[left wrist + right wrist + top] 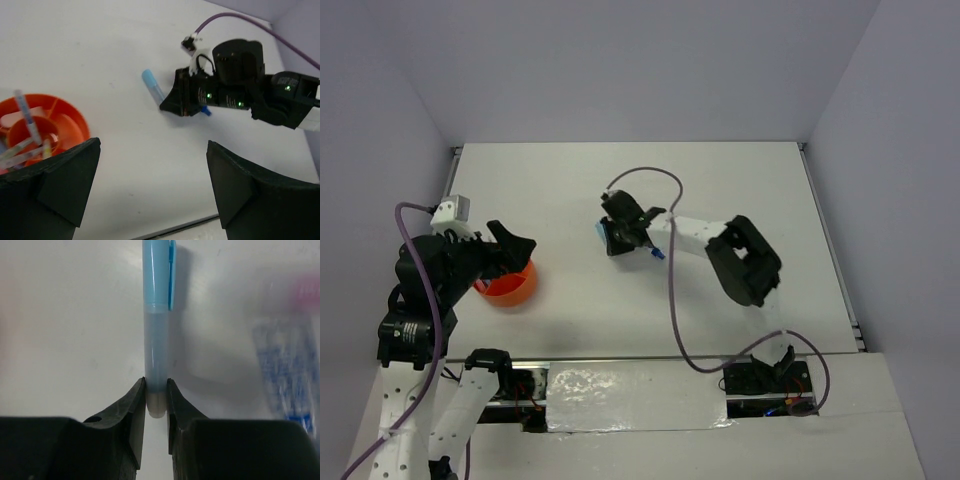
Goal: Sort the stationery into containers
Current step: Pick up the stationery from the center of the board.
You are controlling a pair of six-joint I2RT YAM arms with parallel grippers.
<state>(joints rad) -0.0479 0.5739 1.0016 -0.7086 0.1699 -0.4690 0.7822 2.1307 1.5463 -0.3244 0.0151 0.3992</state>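
The white table [740, 190] carries everything. At its left side stands the orange cup [65, 117], open-topped, with a round inner well and a ribbed outer ring. A clear blue-tipped pen [27, 117] leans upright in the well. Beside that pen lie several pastel pieces [46, 148], pale green and whitish, too crowded to count.

The left gripper [152, 150] hangs high above and beside the cup, its two black fingers [65, 185] spread wide with nothing between them.

Near the middle of the table, well apart from the cup, the right gripper [156, 390] is lowered to the surface. Its fingers are pressed against the pale end of a light blue piece [156, 315]. This capsule-like piece has a darker blue cap and clip, lies flat, and points straight away from the wrist.

Just to the right of that piece lies another clear pen [285, 375] with blue print along its barrel. The print is too blurred to read. No other label or brand can be made out in any view.
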